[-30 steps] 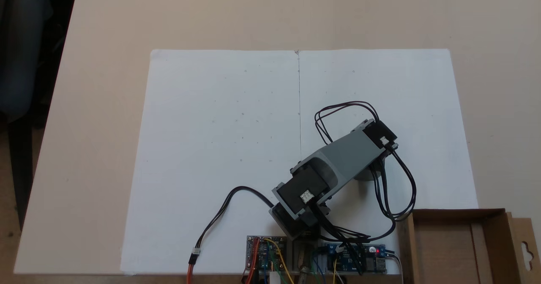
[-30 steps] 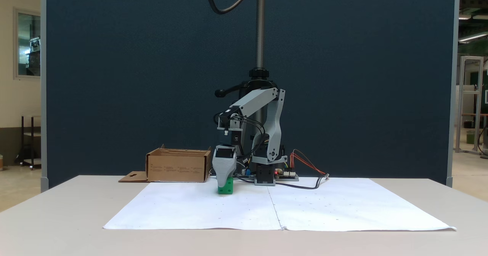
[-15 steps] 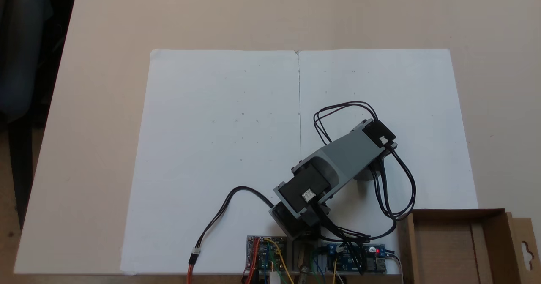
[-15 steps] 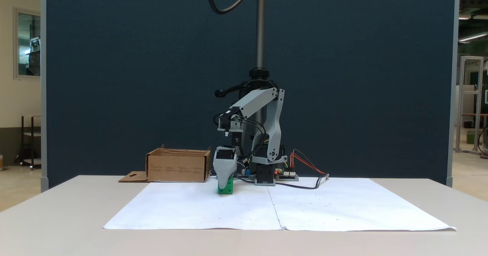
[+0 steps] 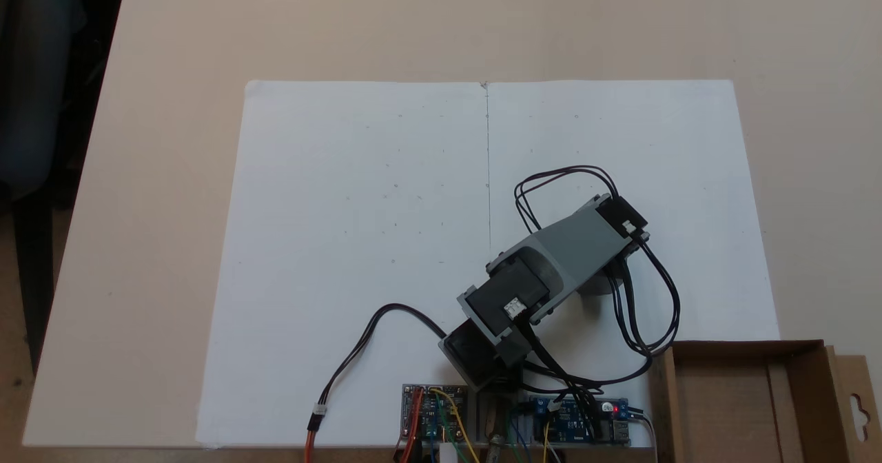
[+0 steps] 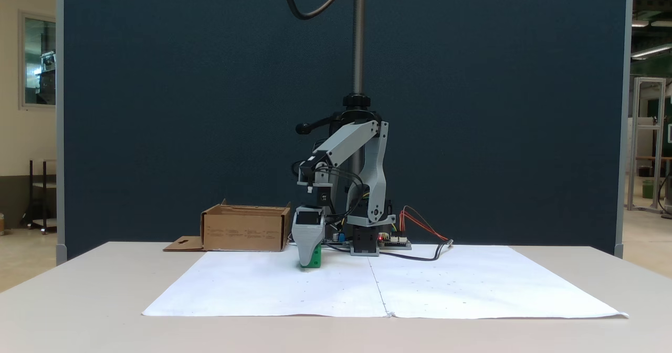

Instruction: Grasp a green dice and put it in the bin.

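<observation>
In a fixed view the green dice point(image 6: 317, 257) rests on the white paper, just left of the arm's base. My gripper point(image 6: 308, 261) points straight down over it, and its grey front jaw covers most of the cube, so green shows only along the right side and bottom. The second jaw lies behind the first, so how they stand cannot be told. From above, the grey forearm point(image 5: 572, 249) hides both the gripper and the dice. The cardboard bin point(image 5: 744, 345) sits at the lower right; in a fixed view the bin point(image 6: 244, 230) stands left of the gripper, its flap flat on the table.
Two white paper sheets point(image 5: 344, 208) cover the table's middle. Circuit boards point(image 5: 434, 408) and loose black cables point(image 5: 648, 297) lie around the arm's base. A metal pole point(image 6: 358, 32) rises behind the base, before a dark blue panel.
The gripper has come down further over the green dice, and its grey jaw now covers more of the cube. The forearm has dropped slightly.
</observation>
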You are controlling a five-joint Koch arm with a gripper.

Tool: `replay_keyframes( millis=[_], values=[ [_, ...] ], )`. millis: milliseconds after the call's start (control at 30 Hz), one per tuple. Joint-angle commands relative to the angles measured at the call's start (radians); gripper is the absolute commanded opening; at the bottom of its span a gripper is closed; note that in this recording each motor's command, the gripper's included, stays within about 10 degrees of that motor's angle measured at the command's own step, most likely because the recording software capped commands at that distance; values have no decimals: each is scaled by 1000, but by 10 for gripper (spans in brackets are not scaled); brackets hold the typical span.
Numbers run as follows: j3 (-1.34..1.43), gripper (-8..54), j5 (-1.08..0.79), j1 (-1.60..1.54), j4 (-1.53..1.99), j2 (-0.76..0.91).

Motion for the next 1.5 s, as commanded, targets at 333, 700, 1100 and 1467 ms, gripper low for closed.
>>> replay_keyframes(
  millis=[333, 700, 1100, 1467],
  values=[
    [21, 277, -26, 17, -20, 15],
    [31, 115, -35, 18, -20, 15],
    [-204, 115, 233, -49, 209, 69],
    [-733, 115, 460, 18, 543, 71]
  ],
)
